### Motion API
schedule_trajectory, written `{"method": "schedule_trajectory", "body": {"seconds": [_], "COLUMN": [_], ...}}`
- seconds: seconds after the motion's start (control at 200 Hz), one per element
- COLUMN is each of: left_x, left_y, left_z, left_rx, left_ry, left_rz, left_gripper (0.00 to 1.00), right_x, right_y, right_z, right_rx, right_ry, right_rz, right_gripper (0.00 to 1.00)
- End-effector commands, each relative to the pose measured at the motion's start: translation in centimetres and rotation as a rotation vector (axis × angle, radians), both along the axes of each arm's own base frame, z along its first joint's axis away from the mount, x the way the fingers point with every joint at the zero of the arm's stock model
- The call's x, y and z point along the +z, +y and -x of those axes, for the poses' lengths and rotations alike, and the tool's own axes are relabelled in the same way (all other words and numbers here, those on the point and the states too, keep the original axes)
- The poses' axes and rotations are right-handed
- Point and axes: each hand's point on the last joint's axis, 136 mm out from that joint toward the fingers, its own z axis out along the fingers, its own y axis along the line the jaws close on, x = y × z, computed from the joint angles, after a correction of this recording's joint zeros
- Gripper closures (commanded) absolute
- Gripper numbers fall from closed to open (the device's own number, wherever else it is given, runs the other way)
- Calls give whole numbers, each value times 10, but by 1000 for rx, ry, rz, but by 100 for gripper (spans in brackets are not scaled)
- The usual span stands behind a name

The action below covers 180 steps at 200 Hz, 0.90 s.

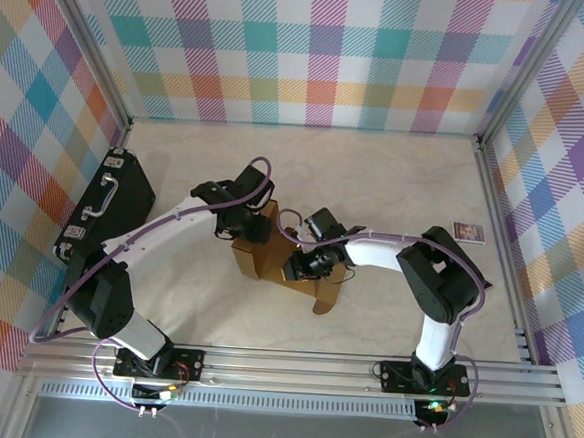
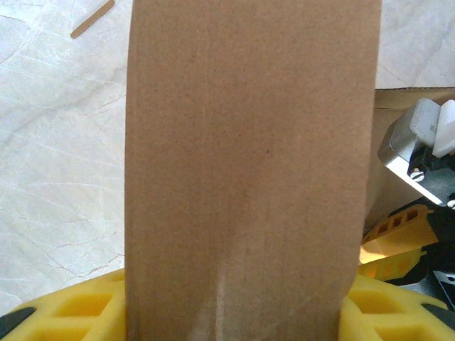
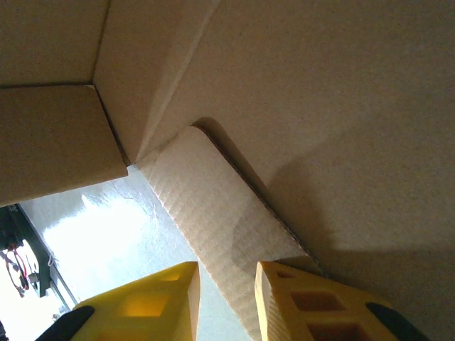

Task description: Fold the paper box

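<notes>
The paper box (image 1: 254, 254) is brown cardboard, partly folded and standing in the middle of the table, with a loose flap (image 1: 325, 294) reaching toward the front. My left gripper (image 1: 244, 214) comes at it from the back left. In the left wrist view an upright panel of the box (image 2: 249, 142) spans the whole gap between the yellow fingers (image 2: 71, 309), so my left gripper (image 2: 238, 316) is shut on it. My right gripper (image 1: 304, 267) is at the box's right side. Its jaws (image 3: 226, 268) stand apart, astride a pale rounded flap (image 3: 220, 213), under the box's inner walls (image 3: 341, 106).
A black hard case (image 1: 107, 206) with a handle lies against the left wall. A small printed packet (image 1: 469, 231) sits at the far right. Checked walls enclose three sides, and an aluminium rail (image 1: 292, 364) runs along the front edge. The right arm's wrist (image 2: 419, 153) is close beside the held panel.
</notes>
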Motion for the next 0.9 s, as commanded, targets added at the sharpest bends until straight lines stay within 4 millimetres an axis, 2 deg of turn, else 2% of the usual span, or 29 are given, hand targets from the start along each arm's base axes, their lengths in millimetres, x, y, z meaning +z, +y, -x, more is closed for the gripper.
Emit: {"method": "schedule_trajectory", "body": {"seconds": [0.0, 0.15, 0.315, 0.575, 0.69, 0.795, 0.895], "left_x": [-15, -16, -13, -12, -11, -11, -11], "left_y": [4, 5, 5, 5, 4, 5, 5], "left_z": [13, 13, 12, 13, 13, 13, 12], "left_rx": [-18, -16, -17, -18, -19, -18, -17], "left_ry": [83, 87, 83, 82, 81, 79, 81], "left_rz": [-30, -38, -40, -39, -40, -44, -44], "left_gripper": [49, 49, 49, 49, 49, 49, 50], "right_x": [-36, 12, 60, 101, 106, 95, 82], "right_y": [-22, -10, -18, -49, -57, -70, -73], "right_z": [20, 11, -7, -51, -73, -99, -113], "right_rx": [-9, 19, 3, -112, -135, -207, -222], "right_ry": [78, -34, -155, -217, -257, -246, -231], "right_rz": [123, 5, -27, -104, -83, -8, 20], "right_gripper": [71, 66, 59, 55, 54, 53, 54]}}
